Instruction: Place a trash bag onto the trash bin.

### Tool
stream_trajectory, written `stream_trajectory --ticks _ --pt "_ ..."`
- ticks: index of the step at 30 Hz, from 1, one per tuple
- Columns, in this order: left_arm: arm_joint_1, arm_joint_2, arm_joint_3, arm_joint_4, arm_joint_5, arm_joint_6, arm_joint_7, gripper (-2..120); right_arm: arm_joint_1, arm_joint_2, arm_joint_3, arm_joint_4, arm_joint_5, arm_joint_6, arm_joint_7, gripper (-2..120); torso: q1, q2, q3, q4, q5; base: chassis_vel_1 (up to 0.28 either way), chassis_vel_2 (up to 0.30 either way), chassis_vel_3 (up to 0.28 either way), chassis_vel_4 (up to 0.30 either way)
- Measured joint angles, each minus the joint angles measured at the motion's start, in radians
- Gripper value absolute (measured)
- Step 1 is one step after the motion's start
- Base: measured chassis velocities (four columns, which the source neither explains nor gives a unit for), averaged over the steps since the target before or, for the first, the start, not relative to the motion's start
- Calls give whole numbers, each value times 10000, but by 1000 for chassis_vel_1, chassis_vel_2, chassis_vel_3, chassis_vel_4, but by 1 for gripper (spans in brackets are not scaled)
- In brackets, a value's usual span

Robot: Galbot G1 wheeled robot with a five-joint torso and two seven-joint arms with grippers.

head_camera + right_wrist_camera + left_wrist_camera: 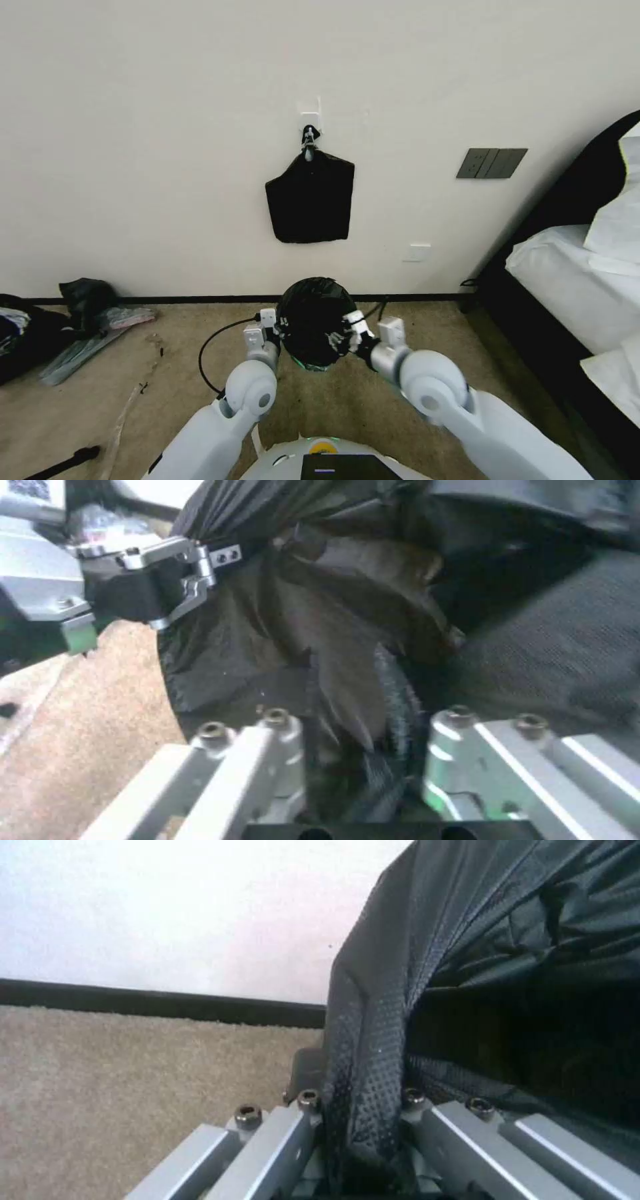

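From the head camera, the wrinkly glossy black plastic trash bag (315, 321) is hanging between both grippers above beige carpet (167, 373), before a cream wall (167, 133) where a flat black pack (310, 198) is dangling. In the left wrist view, the left gripper (363, 1120) is pinching the bag's film. In the right wrist view, the right gripper (363, 750) is closing on a fold.

Even soft daylight; wrist views blurred; head view edges bowed.
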Motion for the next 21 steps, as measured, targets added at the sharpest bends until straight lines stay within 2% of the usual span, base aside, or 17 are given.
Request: stream_trajectory --ticks 5,11,15,21 --pt "1 -13 92 73 223 -21 -2 3 1292 172 -1143 -767 317 -16 623 0 0 0 0 -2 0 0 0 0 0" --pt "-88 -69 243 128 333 -45 10 3 2271 314 -2177 -1526 353 -16 1107 0 0 0 0 -1 0 0 0 0 0" --pt "-203 -168 378 176 392 -66 21 3 2661 560 -2954 -2305 -476 -16 1169 0 0 0 0 -5 -1 0 0 0 0" --pt "-203 -291 506 204 415 -97 62 3 3139 1427 -3540 -3788 -1003 -12 1545 0 0 0 0 0 0 0 0 0 0"
